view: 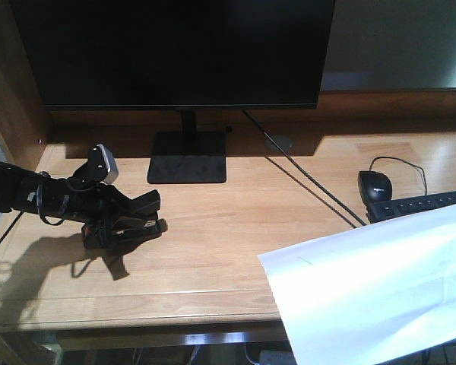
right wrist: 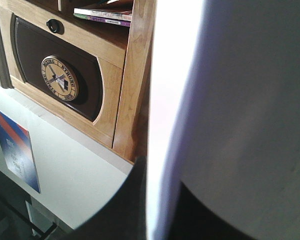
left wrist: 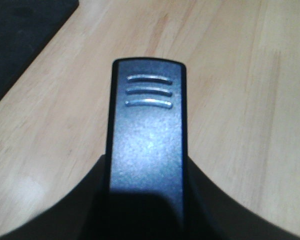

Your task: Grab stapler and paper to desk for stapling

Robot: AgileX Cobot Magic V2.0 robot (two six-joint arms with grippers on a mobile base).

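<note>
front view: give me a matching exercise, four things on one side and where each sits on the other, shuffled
Things:
1. stapler
2. paper
3. mouse
4. monitor stand

Places:
a. right side, beside the keyboard
b. in the left end effector, left part of the desk
c. centre back, under the screen
d. lower right corner of the view

Pairs: 1-b, 2-d, 3-a, 4-c
</note>
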